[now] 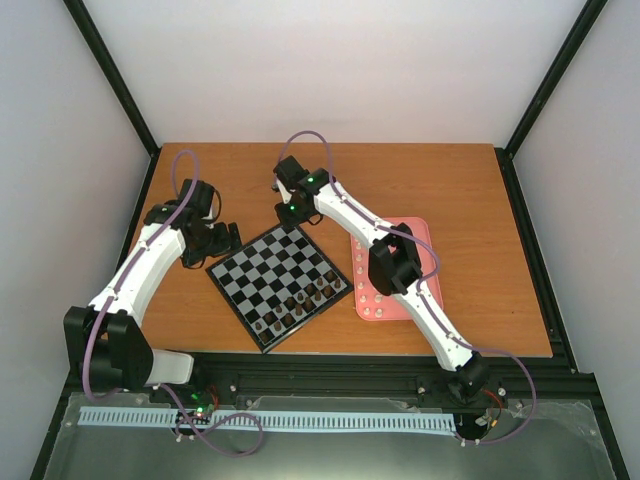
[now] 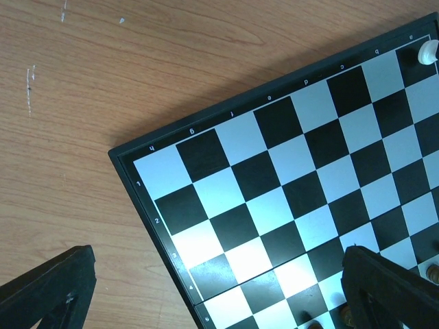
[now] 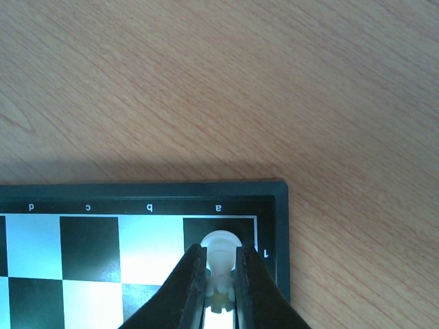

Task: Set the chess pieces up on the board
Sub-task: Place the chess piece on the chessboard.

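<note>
Jaws: right gripper clamped on white piece at board corner a1; left gripper wide open, empty. Opposite edge: dark pieces set. Other whites in tray; white setup barely begun.

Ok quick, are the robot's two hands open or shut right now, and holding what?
Left gripper: open, holding nothing.
Right gripper: shut on a white chess piece at the board corner.

The bench is orange-brown wood grain with a smooth, low-sheen finish, flecked by a few pale scratches. The board is glossy, its silver-grey checks throwing glare, its rim black. The cream-white chess piece looks like smooth plastic. The right gripper has matt black fingers. The tray looks like smooth pink plastic.
</note>
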### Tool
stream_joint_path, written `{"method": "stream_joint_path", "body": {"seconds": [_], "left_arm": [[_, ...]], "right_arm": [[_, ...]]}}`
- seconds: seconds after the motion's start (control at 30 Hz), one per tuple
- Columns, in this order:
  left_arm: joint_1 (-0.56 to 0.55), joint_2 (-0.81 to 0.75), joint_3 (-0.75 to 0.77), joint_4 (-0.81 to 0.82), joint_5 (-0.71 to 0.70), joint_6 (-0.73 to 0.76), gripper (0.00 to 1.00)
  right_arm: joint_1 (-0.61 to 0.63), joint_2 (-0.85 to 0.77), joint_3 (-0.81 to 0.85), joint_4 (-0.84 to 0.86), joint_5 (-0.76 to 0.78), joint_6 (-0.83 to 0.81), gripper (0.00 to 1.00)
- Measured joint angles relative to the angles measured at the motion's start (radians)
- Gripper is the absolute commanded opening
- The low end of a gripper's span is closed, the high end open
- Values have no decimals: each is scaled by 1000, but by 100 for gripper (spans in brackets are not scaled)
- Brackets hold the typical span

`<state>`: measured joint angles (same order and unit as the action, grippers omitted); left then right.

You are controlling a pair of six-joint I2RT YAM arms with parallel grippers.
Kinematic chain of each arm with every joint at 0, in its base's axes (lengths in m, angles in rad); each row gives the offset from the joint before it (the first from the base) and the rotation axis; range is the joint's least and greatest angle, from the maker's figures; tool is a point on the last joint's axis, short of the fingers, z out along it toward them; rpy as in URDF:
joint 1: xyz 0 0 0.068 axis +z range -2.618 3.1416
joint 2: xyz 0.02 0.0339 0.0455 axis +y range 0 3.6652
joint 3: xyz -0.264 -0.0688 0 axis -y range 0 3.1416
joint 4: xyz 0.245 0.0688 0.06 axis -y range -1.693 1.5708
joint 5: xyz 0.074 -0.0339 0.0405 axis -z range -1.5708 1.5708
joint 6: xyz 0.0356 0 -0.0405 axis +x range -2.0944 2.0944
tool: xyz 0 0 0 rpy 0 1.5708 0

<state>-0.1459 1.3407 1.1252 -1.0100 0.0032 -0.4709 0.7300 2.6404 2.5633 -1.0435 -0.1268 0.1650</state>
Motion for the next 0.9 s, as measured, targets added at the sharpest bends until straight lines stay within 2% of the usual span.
{"method": "stream_joint_path", "body": {"seconds": [0.6,0.77,0.9], "left_arm": [[0,-1,-10,0,0,0,100],[0,-2,-12,0,1,0,100],[0,-2,-12,0,4,0,100]], "right_arm": [[0,14,2,-14,-1,-7,31],[0,14,2,-13,-2,-9,46],[1,14,3,-11,-8,-21,53]]}}
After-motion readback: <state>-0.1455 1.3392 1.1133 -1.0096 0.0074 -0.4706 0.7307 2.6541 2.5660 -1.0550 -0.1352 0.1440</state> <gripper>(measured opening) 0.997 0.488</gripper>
